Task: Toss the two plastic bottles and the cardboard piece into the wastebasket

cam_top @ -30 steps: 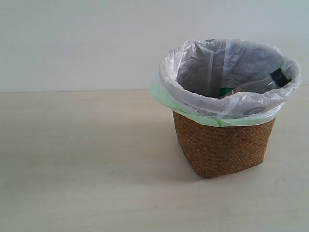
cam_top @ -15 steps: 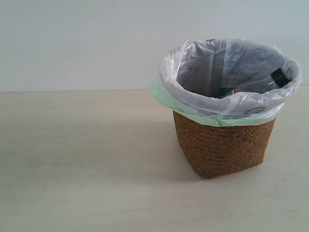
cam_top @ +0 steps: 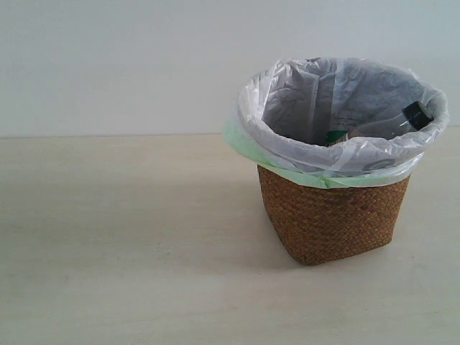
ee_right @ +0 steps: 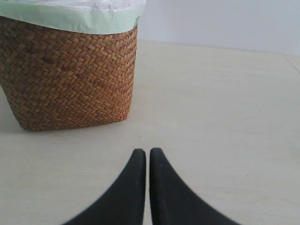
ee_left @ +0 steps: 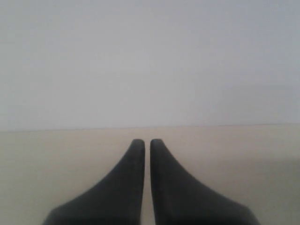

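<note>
The brown wicker wastebasket [cam_top: 330,219] with its white-and-green bag stands right of centre on the pale table. Inside it the slimmer bottle leans against the right wall, its black cap [cam_top: 417,113] near the rim. A bit of green [cam_top: 336,135] from the larger bottle shows lower in the bag. The cardboard piece is hidden. Neither arm appears in the exterior view. My left gripper [ee_left: 146,141] is shut and empty above bare table. My right gripper [ee_right: 146,151] is shut and empty, a short way from the wastebasket [ee_right: 70,79].
A plain white wall rises behind the table [cam_top: 115,244]. In the right wrist view a table edge [ee_right: 291,61] shows at the far corner.
</note>
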Motion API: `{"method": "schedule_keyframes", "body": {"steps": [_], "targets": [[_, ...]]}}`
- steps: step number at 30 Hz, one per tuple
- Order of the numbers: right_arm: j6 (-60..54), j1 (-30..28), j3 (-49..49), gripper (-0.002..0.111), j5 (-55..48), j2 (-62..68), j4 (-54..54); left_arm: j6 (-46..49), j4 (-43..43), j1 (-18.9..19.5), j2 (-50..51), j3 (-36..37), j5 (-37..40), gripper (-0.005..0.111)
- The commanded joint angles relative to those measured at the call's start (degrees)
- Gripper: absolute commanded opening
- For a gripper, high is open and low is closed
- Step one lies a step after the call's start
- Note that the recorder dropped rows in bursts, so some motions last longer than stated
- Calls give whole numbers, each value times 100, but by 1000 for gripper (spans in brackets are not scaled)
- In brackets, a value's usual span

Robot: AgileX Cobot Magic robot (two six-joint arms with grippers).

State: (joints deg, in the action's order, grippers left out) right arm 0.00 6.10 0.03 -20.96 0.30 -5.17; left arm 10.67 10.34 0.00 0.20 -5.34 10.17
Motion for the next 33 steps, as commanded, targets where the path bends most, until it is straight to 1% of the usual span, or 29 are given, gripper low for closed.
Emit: {"method": "schedule_keyframes", "body": {"steps": [1, 3, 4, 5, 10, 33], "targets": [[0, -31, -3, 0, 35, -30, -14, -242, -794, 16, -20, 394, -507, 4], [0, -31, -3, 0, 35, -30, -14, -430, -888, 16, -20, 534, -840, 4], [0, -31, -3, 0, 35, -30, -14, -450, -888, 16, -20, 534, -496, 4], [0, -31, -3, 0, 35, -30, -14, -482, -888, 16, -20, 534, -376, 4], [0, -31, -3, 0, 35, -30, -14, -566, -914, 16, -20, 534, 751, 4], [0, -31, -3, 0, 35, -30, -14, -617, -931, 16, -20, 534, 695, 4]]}}
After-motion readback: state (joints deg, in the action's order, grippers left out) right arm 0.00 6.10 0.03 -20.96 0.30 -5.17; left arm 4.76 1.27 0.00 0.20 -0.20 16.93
